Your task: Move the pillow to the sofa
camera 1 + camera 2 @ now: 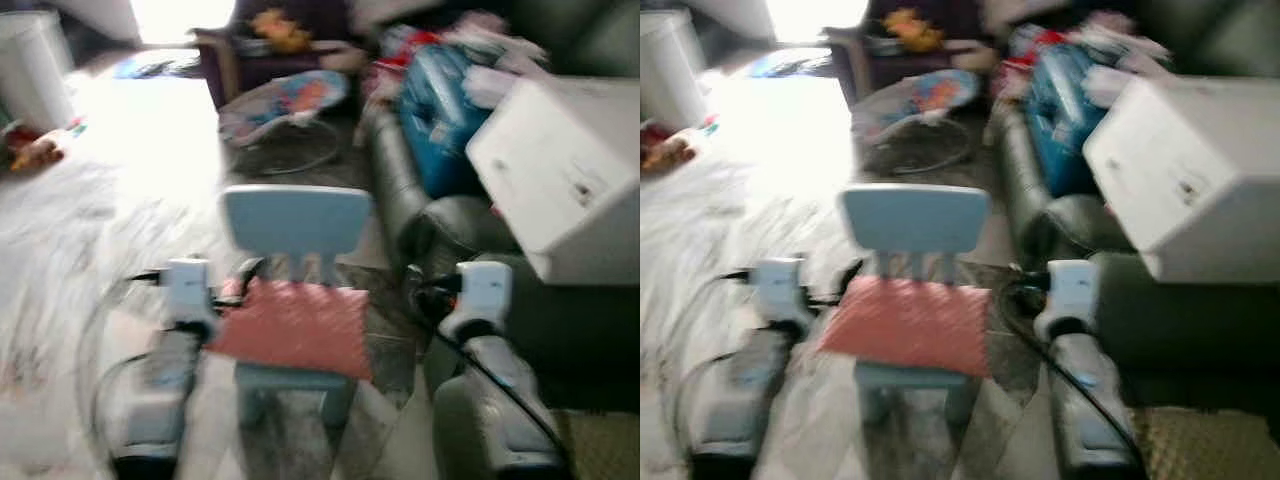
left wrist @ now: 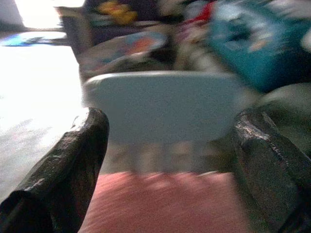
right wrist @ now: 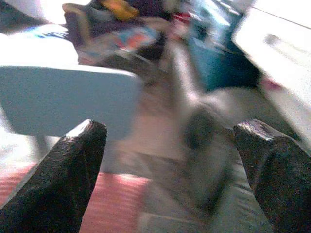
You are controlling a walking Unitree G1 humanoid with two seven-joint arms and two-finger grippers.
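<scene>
Sofa (image 1: 470, 215) at 2 o'clock, cluttered. Pillow (image 1: 295, 325) at 6 o'clock on chair (image 1: 297, 222) seat. Left gripper (image 2: 170, 160) and right gripper (image 3: 170, 165) flank it, fingers spread wide, empty. Approach step — next: close in, pinch pillow edges.

Open floor lies left of the small blue chair (image 1: 296, 222); a white box (image 1: 560, 175) and clutter crowd the sofa (image 1: 420, 215) to its right.

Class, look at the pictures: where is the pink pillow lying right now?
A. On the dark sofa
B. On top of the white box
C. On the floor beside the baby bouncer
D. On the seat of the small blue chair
D: the pink pillow lies across the seat of the small blue chair, in front of its backrest, between the two arms.
</scene>
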